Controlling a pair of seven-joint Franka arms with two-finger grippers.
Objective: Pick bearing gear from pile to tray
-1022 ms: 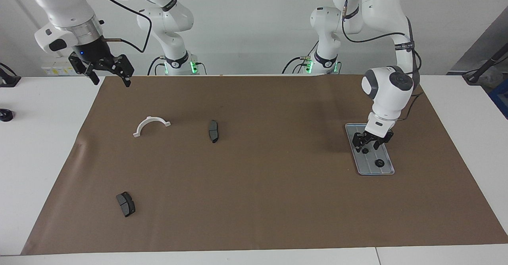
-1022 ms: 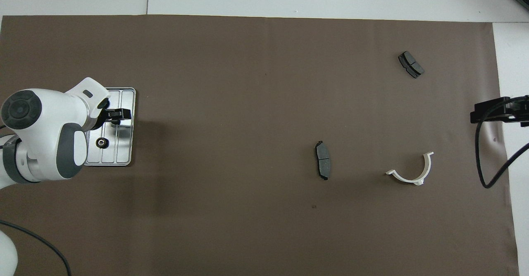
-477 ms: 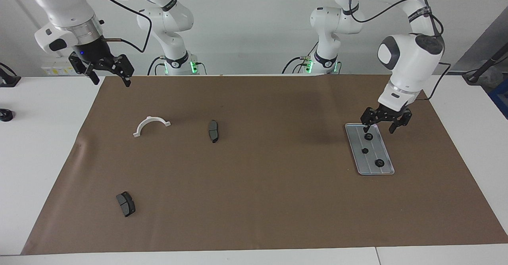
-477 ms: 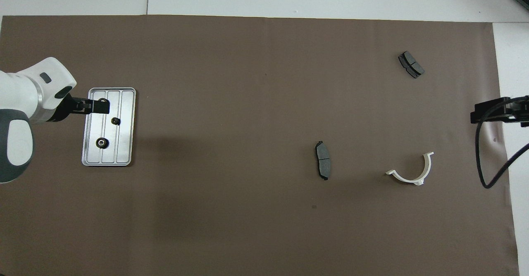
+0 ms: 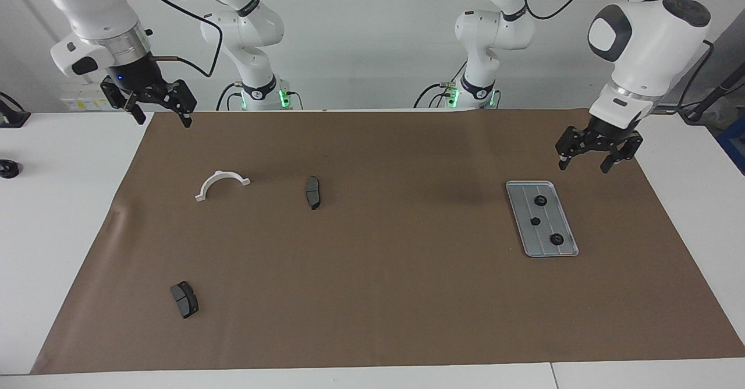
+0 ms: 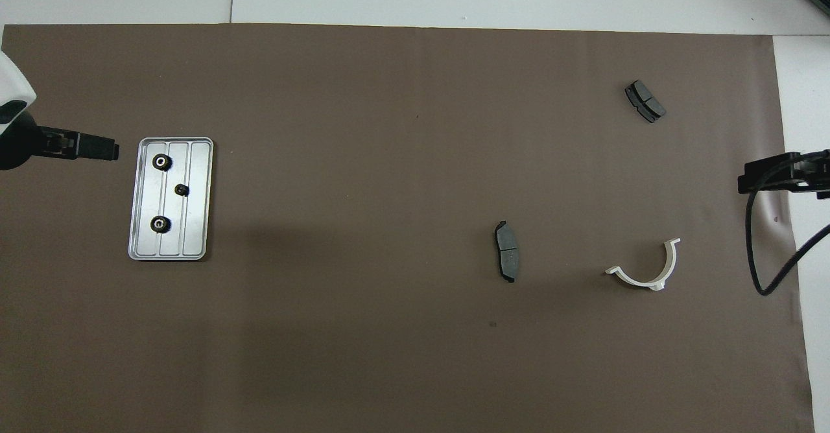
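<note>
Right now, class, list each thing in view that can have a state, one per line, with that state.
Tray: flat on the mat, holding three gears.
Gears: lying in the tray, apart from one another.
Left gripper: open, empty, raised over the mat beside the tray.
Right gripper: open, empty, waiting over the mat's edge.
Bracket: on the mat, untouched.

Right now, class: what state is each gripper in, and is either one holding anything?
Left gripper: open, holding nothing, raised beside the tray.
Right gripper: open, holding nothing, waiting over the mat's edge.
</note>
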